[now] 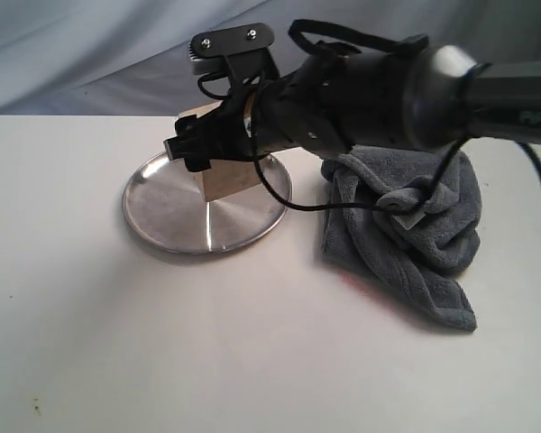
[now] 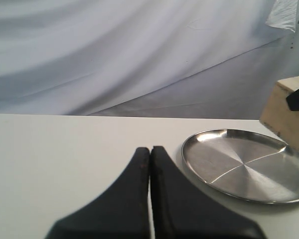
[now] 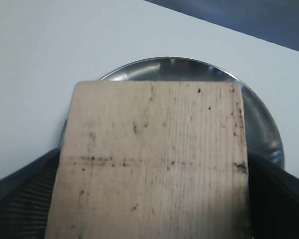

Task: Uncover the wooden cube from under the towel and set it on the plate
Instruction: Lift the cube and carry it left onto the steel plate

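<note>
My right gripper (image 1: 209, 149) reaches across from the right and is shut on the wooden cube (image 1: 227, 180), a pale block with dark specks. The cube is held tilted over the far part of the round silver plate (image 1: 176, 216); whether it touches the plate I cannot tell. In the right wrist view the cube (image 3: 149, 159) fills the space between the black fingers (image 3: 25, 199), with the plate (image 3: 261, 117) behind it. The left gripper (image 2: 150, 150) is shut on nothing, well above the table beside the plate (image 2: 244, 167); the cube (image 2: 288, 114) shows there too. The blue-grey towel (image 1: 415, 239) lies crumpled to the right.
White tabletop (image 1: 162, 343) stretches in front of the plate and towel. A pale cloth backdrop (image 1: 90, 45) hangs behind the table. The right arm's black body and cable (image 1: 388, 90) span the space over the towel. The left arm does not show in the exterior view.
</note>
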Controlling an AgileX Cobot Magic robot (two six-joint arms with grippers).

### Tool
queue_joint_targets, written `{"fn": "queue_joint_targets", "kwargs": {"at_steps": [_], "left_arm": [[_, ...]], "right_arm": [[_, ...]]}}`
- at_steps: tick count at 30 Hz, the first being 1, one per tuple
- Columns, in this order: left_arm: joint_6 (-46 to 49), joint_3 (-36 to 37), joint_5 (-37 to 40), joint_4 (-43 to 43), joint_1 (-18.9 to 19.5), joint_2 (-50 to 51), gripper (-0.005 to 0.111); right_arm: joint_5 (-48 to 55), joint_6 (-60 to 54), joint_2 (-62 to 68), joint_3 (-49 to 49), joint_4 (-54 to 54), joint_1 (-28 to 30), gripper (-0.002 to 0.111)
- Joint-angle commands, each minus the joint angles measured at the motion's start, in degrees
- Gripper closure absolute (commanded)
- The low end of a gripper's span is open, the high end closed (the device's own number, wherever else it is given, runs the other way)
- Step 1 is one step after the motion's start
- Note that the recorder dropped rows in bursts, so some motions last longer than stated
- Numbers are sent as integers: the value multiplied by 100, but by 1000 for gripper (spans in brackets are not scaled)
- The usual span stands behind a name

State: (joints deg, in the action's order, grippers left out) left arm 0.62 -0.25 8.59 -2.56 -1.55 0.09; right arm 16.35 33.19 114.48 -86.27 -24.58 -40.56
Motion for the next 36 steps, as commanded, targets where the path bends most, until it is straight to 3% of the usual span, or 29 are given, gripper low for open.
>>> {"fn": "queue_joint_targets", "kwargs": {"at_steps": [1,13,36], "left_arm": [[-1,25,-23,4,-5,-9,105],[-16,25,-23,4,-5,-9,105],[-15,25,-23,4,-5,-9,105]], "right_arm": [[-194,-350,594,-694,319,-19,44],[-51,-1218,1738,-1842,966,-19,44],[-103,-1524,1992,-1883,1429,202,46]]}}
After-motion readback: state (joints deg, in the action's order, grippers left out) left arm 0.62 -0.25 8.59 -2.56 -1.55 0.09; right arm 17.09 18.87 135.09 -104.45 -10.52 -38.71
